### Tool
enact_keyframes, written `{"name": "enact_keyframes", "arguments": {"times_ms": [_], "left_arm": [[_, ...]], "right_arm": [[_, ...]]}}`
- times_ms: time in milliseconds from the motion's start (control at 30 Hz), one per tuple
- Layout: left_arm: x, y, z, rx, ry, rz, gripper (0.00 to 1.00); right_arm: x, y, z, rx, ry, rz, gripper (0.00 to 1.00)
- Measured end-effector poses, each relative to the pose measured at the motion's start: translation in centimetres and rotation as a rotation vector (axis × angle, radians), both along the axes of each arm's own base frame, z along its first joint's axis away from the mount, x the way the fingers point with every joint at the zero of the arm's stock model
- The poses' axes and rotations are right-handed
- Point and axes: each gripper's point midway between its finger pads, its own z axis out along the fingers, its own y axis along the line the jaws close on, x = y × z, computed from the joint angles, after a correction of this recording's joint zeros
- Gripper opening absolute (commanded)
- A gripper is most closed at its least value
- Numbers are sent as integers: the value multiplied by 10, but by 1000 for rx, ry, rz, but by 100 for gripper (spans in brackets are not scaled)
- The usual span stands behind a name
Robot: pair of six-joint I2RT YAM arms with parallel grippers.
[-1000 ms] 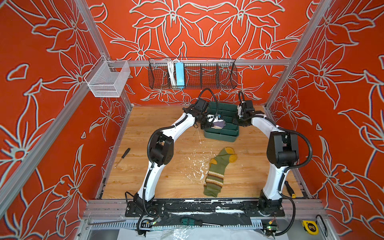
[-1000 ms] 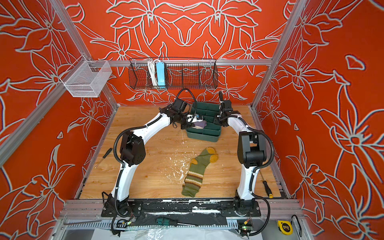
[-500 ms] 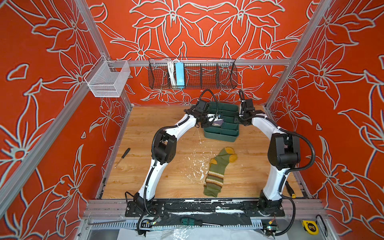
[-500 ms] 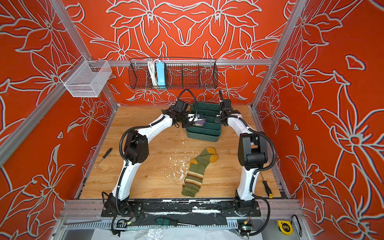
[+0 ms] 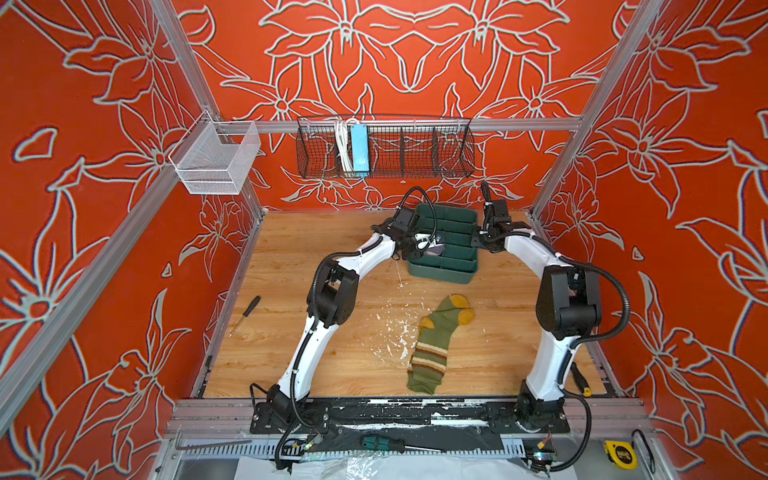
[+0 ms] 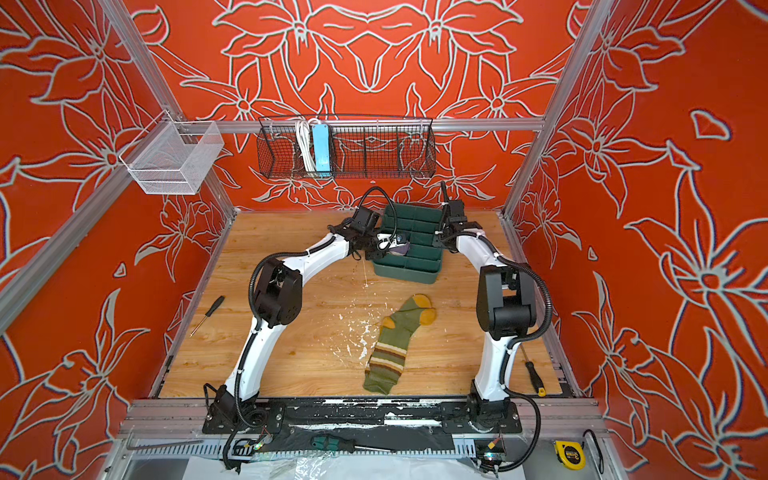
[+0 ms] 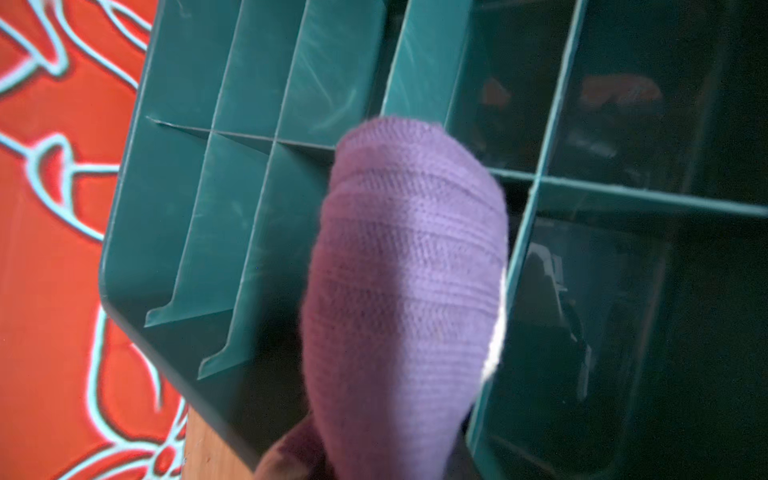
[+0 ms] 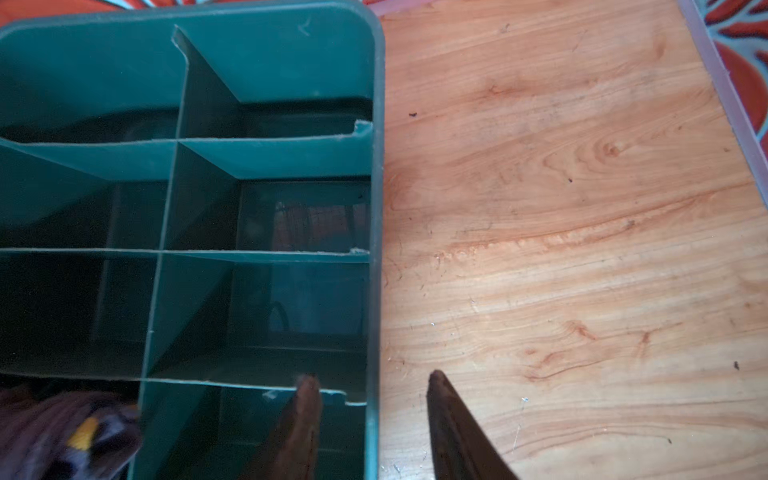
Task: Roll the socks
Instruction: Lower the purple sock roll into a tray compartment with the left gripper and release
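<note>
1. The purple sock (image 7: 407,270) is a tight, rounded roll of fine ribbed knit, with a sliver of cream along one edge. The left gripper (image 5: 429,246) is clamped on it and holds it over the left side of the organizer bin, toward the bin's near end. I cannot tell whether the roll touches the dividers.
2. The organizer bin (image 5: 442,272) is dark green glossy plastic with rounded corners. Thin divider walls, chipped in places along their top edges, cut it into rectangular compartments. It stands at the far middle of the table.
3. The right gripper (image 8: 372,380) has its jaws apart and straddles the bin's right wall. One dark, tapered fingertip (image 8: 307,390) is over the inside and the other is over the wood outside. A gap shows on either side of the wall.
4. The olive green sock (image 5: 436,340) lies flat on the table, near and right of centre, well apart from both grippers. It is ribbed knit with mustard toe and heel patches. Brown and cream stripes band the leg, and the cuff points to the near edge.
5. The table (image 5: 311,249) is pale wood-grain board, scuffed with white flecks just left of the green sock.
6. A screwdriver (image 5: 245,309) with a black handle and a thin shaft lies by the left edge.
</note>
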Motion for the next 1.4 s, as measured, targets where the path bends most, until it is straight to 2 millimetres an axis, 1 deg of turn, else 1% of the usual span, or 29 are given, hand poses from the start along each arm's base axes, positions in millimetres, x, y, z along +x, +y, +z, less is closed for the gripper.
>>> {"name": "enact_keyframes", "arguments": {"times_ms": [133, 267, 467, 600, 733, 933, 1067, 1200, 1333, 1400], "left_arm": [[1, 1, -4, 14, -15, 13, 0], [-6, 8, -5, 31, -12, 29, 0], [-25, 27, -10, 91, 45, 50, 0], [-42, 41, -12, 144, 95, 61, 0], [-60, 55, -14, 201, 161, 64, 0], [-73, 68, -18, 252, 227, 81, 0], [-77, 74, -21, 270, 260, 93, 0], [-79, 78, -23, 284, 275, 100, 0], [-74, 79, -29, 314, 293, 116, 0], [-72, 80, -32, 331, 300, 126, 3]], "right_arm": [[-8, 2, -13, 18, 34, 14, 52], [-10, 6, -15, 37, 43, 31, 52], [-14, 16, -19, 90, 57, 68, 52], [-18, 27, -22, 143, 70, 103, 51], [-19, 40, -20, 203, 71, 147, 51], [-21, 55, -18, 258, 74, 192, 51], [-23, 65, -20, 260, 88, 212, 50], [-24, 81, -27, 256, 111, 243, 47], [-25, 97, -35, 244, 138, 275, 43], [-26, 103, -38, 237, 147, 288, 41]]}}
